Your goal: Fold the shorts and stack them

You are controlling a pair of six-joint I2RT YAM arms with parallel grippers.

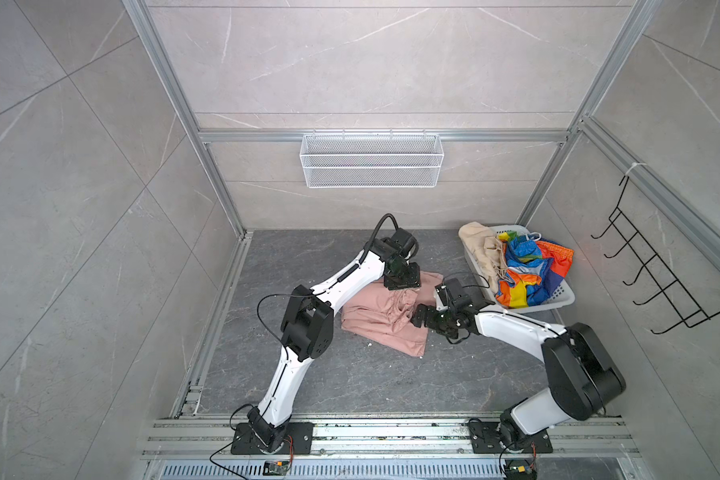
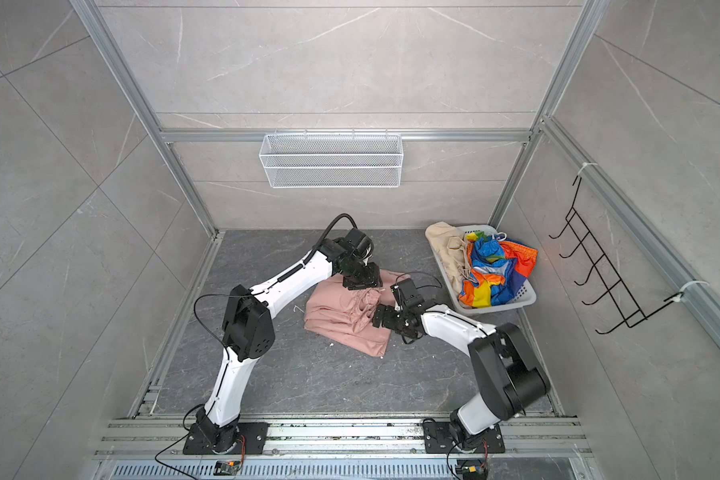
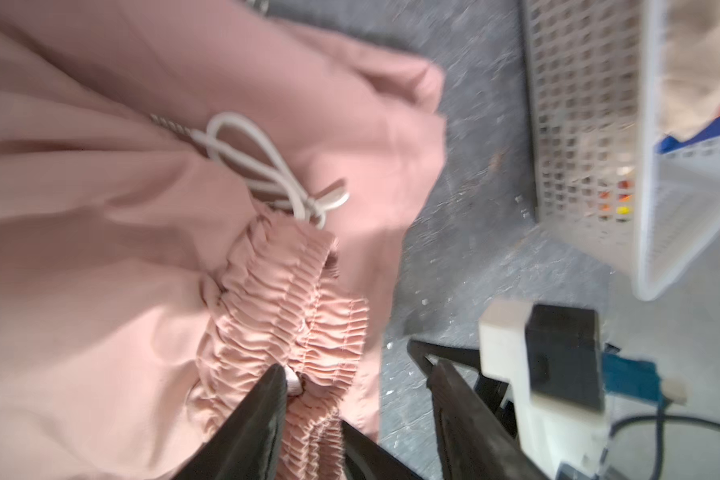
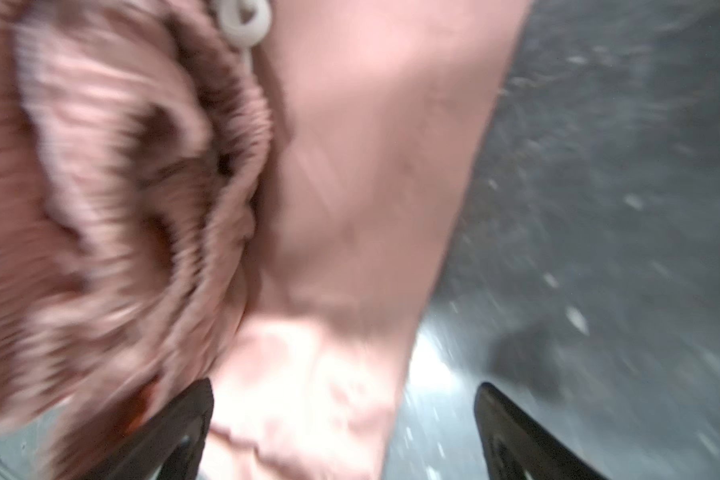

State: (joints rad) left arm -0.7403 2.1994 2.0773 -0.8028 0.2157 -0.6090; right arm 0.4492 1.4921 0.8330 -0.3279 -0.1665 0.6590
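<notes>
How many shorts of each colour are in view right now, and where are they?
Pink shorts: 1, lying outside the basket
Beige shorts: 1, in the basket
Rainbow-striped shorts: 1, in the basket
Total: 3

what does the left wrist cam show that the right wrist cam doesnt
Only the left wrist view: the white basket with beige fabric inside, part of the right arm, and the left gripper, jaws apart beside the waistband. Only the right wrist view: the right gripper, jaws wide, pink fabric edge showing between them. Both: the salmon-pink shorts, their gathered waistband, white drawstring and the dark grey surface.
</notes>
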